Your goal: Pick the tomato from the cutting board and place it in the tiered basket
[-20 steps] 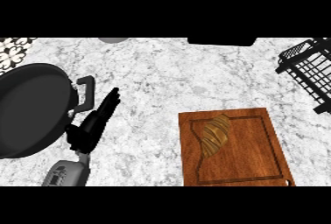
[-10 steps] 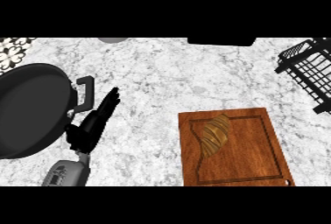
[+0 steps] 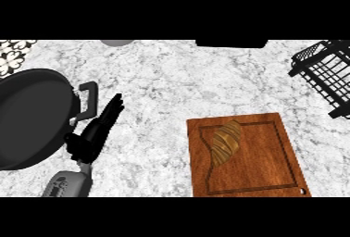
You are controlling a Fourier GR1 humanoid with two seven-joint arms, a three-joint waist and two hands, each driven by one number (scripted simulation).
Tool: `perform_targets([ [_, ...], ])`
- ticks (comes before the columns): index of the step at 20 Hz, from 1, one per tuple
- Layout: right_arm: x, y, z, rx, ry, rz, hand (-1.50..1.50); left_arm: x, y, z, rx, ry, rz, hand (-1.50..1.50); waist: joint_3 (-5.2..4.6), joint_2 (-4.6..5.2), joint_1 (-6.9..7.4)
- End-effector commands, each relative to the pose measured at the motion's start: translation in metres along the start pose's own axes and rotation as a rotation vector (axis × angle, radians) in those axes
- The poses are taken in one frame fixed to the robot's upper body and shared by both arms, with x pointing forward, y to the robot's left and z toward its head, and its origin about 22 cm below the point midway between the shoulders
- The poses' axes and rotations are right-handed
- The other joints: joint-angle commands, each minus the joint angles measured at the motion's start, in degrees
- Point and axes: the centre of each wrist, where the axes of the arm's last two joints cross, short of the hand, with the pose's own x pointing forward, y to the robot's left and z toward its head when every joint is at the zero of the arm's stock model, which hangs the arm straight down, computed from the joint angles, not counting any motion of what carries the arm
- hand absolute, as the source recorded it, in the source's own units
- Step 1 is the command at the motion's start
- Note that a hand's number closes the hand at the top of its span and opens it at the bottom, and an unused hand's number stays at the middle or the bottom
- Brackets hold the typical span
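Tomato is visible; the cutting board (image 3: 249,155) lies right of the left hand (image 3: 96,132). That hand holds nothing, fingers straight, beside the pan (image 3: 31,118). The tiered basket (image 3: 328,74) sits far right.

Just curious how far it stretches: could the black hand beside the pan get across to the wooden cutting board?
Probably yes. The left hand lies open beside the frying pan, and only marble counter separates it from the cutting board; nothing stands between them. The tomato shows on the board.
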Motion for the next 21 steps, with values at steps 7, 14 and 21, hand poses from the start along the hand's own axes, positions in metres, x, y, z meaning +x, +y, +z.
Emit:
perform_targets([
  [7, 0.016, -0.076, -0.008, -0.520, -0.130, -0.065, -1.50, -0.004, -0.008, 0.006, 0.039, 0.005, 0.012, 0.00, 0.00, -0.84, -1.98],
  [14, -0.024, -0.151, -0.019, -0.562, -0.225, -0.206, -1.50, 0.001, 0.028, 0.022, 0.078, 0.010, -0.002, 0.00, 0.04, -1.74, -4.44],
  [21, -0.057, -0.240, -0.009, -0.498, -0.209, -0.178, -1.50, 0.001, 0.024, 0.015, 0.108, 0.032, 0.005, 0.00, -0.04, -2.08, -6.88],
])
